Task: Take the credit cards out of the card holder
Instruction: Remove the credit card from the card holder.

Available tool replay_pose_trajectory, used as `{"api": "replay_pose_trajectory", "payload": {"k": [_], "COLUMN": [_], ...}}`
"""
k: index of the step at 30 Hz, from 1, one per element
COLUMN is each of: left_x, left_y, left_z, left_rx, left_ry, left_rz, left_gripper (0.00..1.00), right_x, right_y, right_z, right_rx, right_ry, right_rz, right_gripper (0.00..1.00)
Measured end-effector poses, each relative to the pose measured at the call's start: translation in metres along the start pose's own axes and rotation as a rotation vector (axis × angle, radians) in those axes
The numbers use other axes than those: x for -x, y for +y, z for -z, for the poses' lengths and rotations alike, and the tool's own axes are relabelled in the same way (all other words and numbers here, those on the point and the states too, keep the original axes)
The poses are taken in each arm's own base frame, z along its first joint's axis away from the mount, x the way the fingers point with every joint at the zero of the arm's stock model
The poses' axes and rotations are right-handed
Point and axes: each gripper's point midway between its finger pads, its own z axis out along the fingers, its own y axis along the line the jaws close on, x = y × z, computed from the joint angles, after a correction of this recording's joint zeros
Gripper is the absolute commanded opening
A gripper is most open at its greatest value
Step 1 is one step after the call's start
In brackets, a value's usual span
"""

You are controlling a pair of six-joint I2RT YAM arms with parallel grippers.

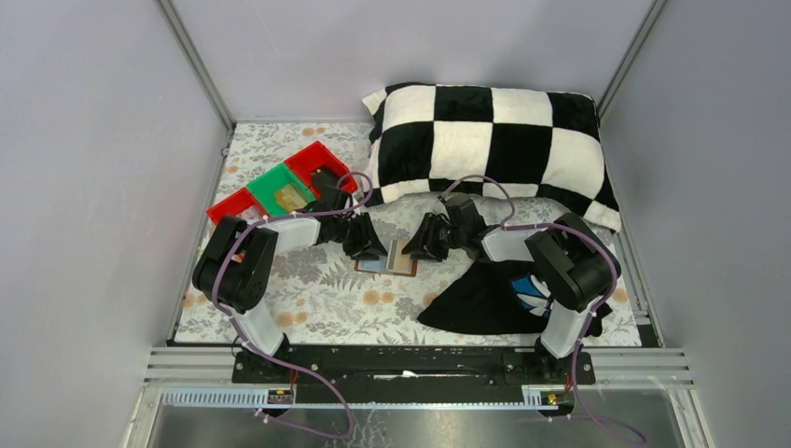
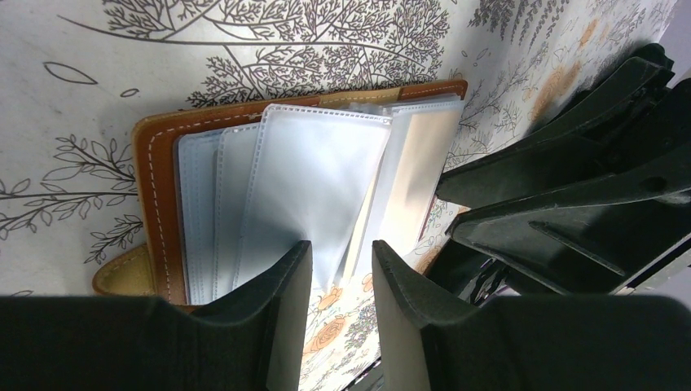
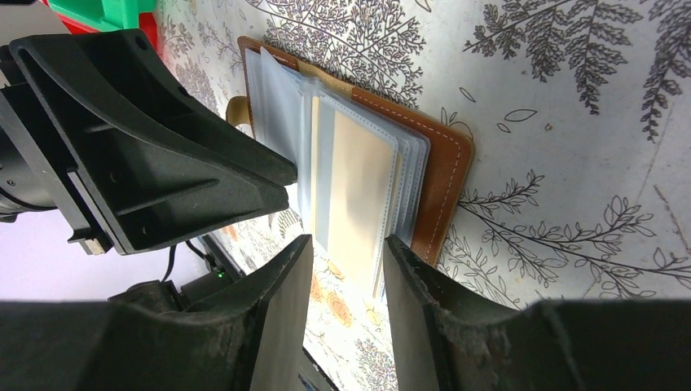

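The brown leather card holder (image 1: pixel 387 259) lies open on the floral tablecloth between my two grippers. In the left wrist view the card holder (image 2: pixel 155 187) shows fanned clear sleeves (image 2: pixel 310 179). A beige card (image 3: pixel 358 187) sits inside one sleeve in the right wrist view, and it also shows in the left wrist view (image 2: pixel 411 187). My left gripper (image 2: pixel 342 269) is open, its tips at the sleeves' near edge. My right gripper (image 3: pixel 349 244) is open, its tips straddling the near edge of the beige card's sleeve. Each gripper faces the other across the wallet. No light blue-grey card is distinguishable.
Red and green trays (image 1: pixel 280 191) stand at the back left; a tan flat item lies in the green one. A black-and-white checkered pillow (image 1: pixel 494 140) fills the back right. A black cloth (image 1: pixel 485 299) with blue-white print lies by the right arm's base.
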Motion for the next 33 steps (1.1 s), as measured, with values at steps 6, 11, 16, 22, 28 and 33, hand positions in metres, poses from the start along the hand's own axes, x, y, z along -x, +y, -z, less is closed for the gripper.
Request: {"api": "replay_pose_trajectory", "payload": {"k": [6, 11, 16, 22, 28, 33], "left_x": [0.000, 0.000, 0.000, 0.000, 0.006, 0.022], "left_y": [0.000, 0.000, 0.000, -0.001, -0.003, -0.007], "left_z": [0.000, 0.000, 0.000, 0.001, 0.013, 0.028], "left_rx": [0.000, -0.001, -0.001, 0.003, 0.042, 0.035], "left_ry": [0.000, 0.000, 0.000, 0.002, -0.017, -0.063], "left_rz": [0.000, 0.000, -0.001, -0.005, -0.021, -0.022], "left_gripper": [0.38, 0.38, 0.38, 0.39, 0.39, 0.39], "right_x": [-0.001, 0.001, 0.001, 0.002, 0.000, -0.002], "right_y": [0.004, 0.016, 0.025, 0.029, 0.037, 0.037], "right_z": [-0.002, -0.002, -0.001, -0.001, -0.001, -0.003], "right_rx": [0.022, 0.081, 0.118, 0.130, 0.153, 0.153], "right_ry": [0.008, 0.013, 0.016, 0.019, 0.026, 0.034], "right_rz": [-0.006, -0.014, -0.010, -0.011, -0.001, -0.003], "right_gripper": [0.45, 0.45, 0.45, 0.45, 0.45, 0.44]}}
